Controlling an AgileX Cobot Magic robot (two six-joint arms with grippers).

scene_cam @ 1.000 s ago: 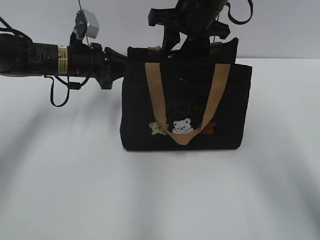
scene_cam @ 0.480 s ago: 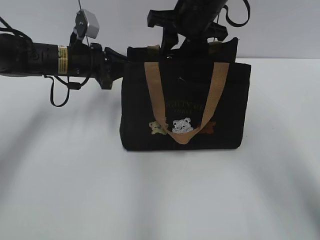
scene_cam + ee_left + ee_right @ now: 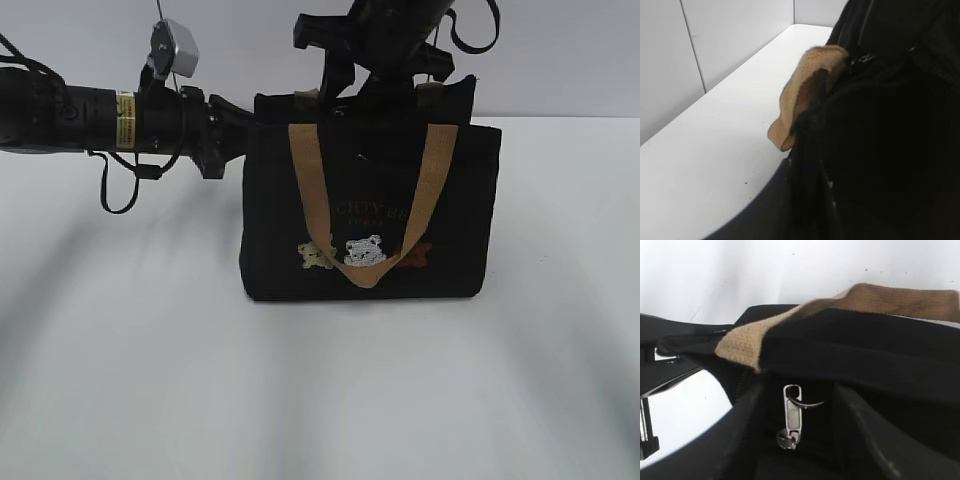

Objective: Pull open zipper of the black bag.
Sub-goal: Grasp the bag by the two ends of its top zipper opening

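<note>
From the exterior view we see the black bag (image 3: 372,210) standing upright mid-counter (image 3: 320,400), its tan strap (image 3: 372,275) looped down the front over three bear patches (image 3: 365,252). The left gripper (image 3: 232,125) reaches in level from the left to the bag's upper left corner, while the right gripper (image 3: 375,75) hangs from above over the top rim; here we cannot tell how either set of jaws stands. In the left wrist view dark fabric fills the right and lower part of the frame, a folded tan strap end (image 3: 800,95) lies against it, and the jaws look narrowed onto the bag's edge, though the contact itself is hidden. In the right wrist view we look between partly spread jaws, pinching nothing we can see, down at the zipper (image 3: 742,385) and its small metal pull (image 3: 791,416), which hangs in the gap. We judge the bag light and soft, likely to sag or slide unless its corner is held; the slim pull is the place to take hold, and it may slip. The rear tan strap (image 3: 840,305) crosses the rim just above the pull but leaves it clear.
</note>
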